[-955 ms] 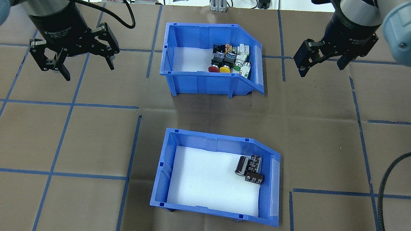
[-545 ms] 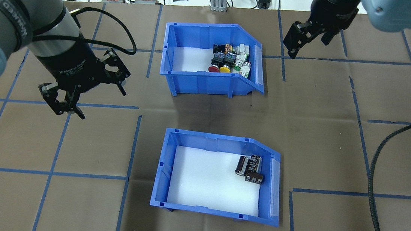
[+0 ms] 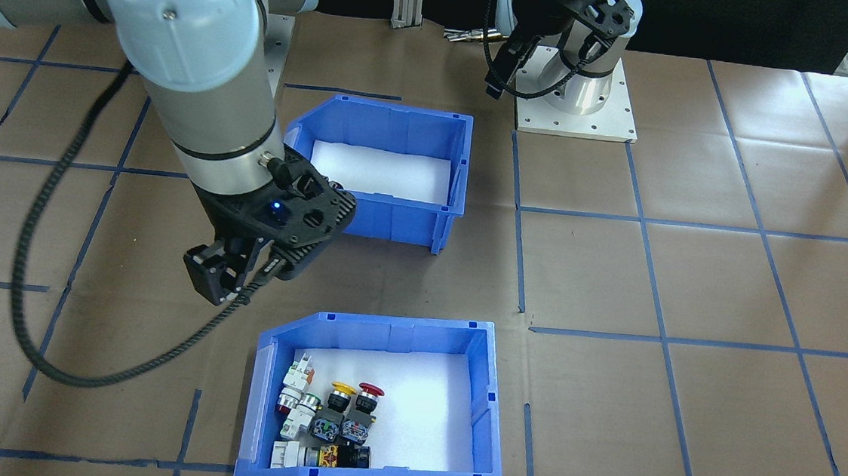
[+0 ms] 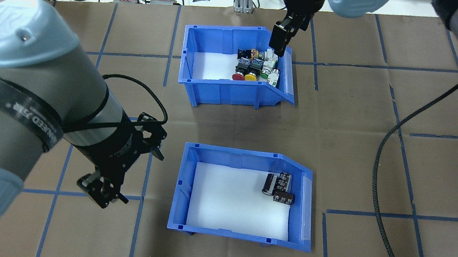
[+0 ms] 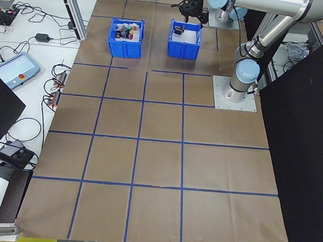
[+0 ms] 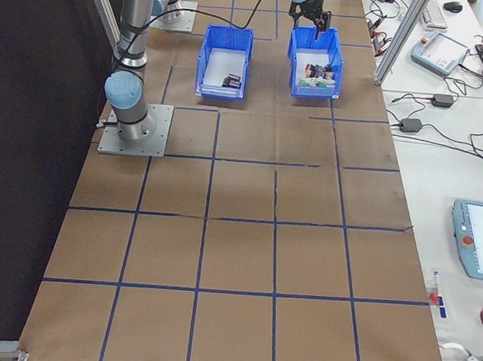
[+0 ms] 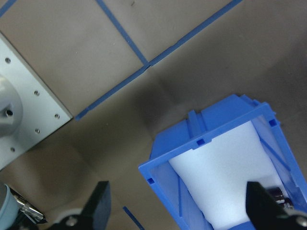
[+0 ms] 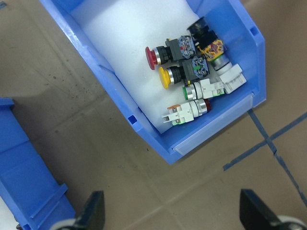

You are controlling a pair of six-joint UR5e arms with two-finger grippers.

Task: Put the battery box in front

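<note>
Battery box (image 4: pixel 243 197) lay toward worktop's robot-side edge, long axis across; switch box (image 4: pixel 235 64) beyond, toward far edge. Left claw (image 4: pixel 124 169), spread wide and empty, hung just beside box's left wall, nearer. Right claw (image 4: pixel 281 39), also wide, over switch box's far corner.

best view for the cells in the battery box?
Overhead exterior: the cells lie unobstructed on the liner of the battery box. Front-facing hides them behind the right arm; side views show them tiny; the left wrist catches only an edge.
</note>
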